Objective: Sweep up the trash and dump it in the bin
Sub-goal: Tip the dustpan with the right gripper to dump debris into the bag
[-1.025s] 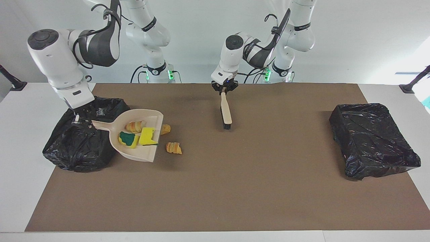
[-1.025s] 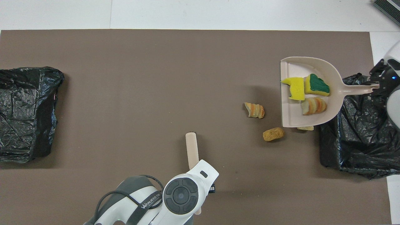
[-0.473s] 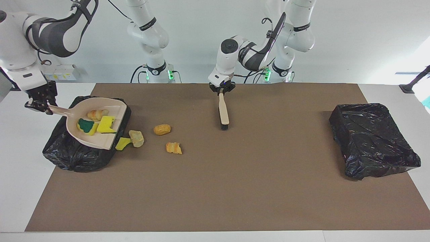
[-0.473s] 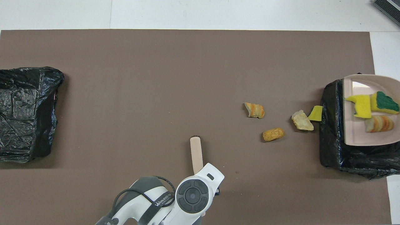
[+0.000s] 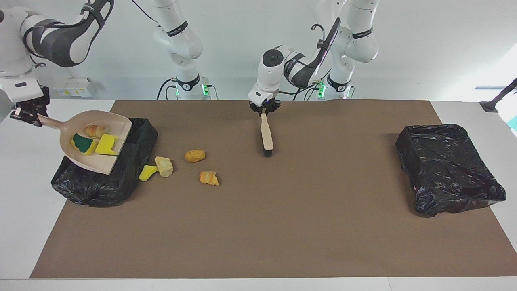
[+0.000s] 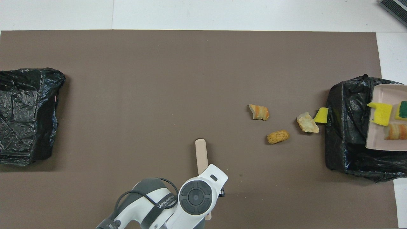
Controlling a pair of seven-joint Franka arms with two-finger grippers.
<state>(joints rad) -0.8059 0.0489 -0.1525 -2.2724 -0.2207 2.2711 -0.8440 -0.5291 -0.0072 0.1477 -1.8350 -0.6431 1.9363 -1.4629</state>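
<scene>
My right gripper is shut on the handle of the beige dustpan, which hangs tilted over the black-lined bin at the right arm's end. The pan carries three scraps of trash: a bread lump, a green-backed sponge and a yellow sponge. Several scraps lie on the mat beside the bin: a yellow chunk, a pale lump, a tan lump and an orange bread piece. My left gripper is opening to let go of the brush, bristles down on the mat.
A second black-lined bin stands at the left arm's end of the brown mat. In the overhead view my left arm covers the brush's handle end; the right gripper is outside that view.
My right gripper lifted the dustpan off the mat and carried it over the bin. Two scraps that it covered now lie bare on the mat. The brush shifted slightly toward the robots.
</scene>
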